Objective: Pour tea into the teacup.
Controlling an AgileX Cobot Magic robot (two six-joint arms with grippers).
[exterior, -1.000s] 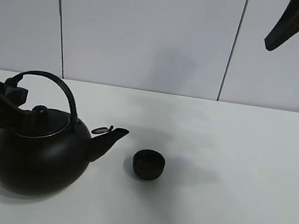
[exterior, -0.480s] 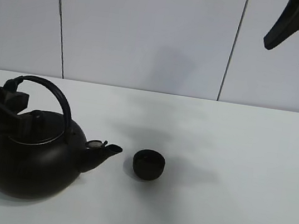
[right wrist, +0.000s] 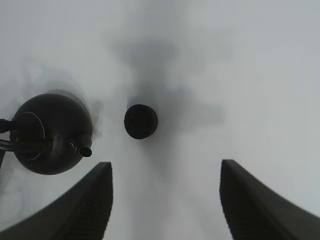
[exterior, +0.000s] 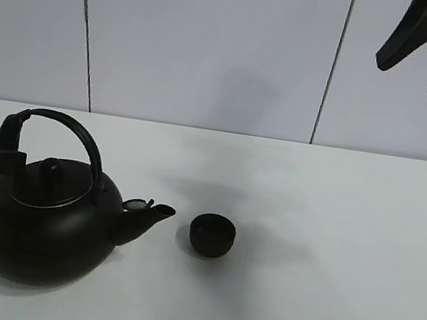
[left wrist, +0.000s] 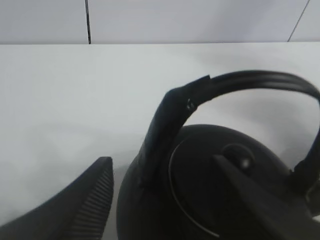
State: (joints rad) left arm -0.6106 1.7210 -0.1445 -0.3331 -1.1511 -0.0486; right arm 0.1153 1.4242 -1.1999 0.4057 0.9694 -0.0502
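Black and round-bellied, the kettle [exterior: 47,224] sits upright on the white desk [exterior: 329,250], its spout aimed at the teacup [exterior: 211,234], which stands just beside the spout tip, not touching. The kettle looks heavy and rigid, likely sloshing if full; its arched handle [exterior: 66,126] is the sensible hold. The left pincer [left wrist: 165,200] straddles the handle's base with fingers apart, clamping nothing. The right pincer [right wrist: 165,200] hangs high above the desk, spread, empty.
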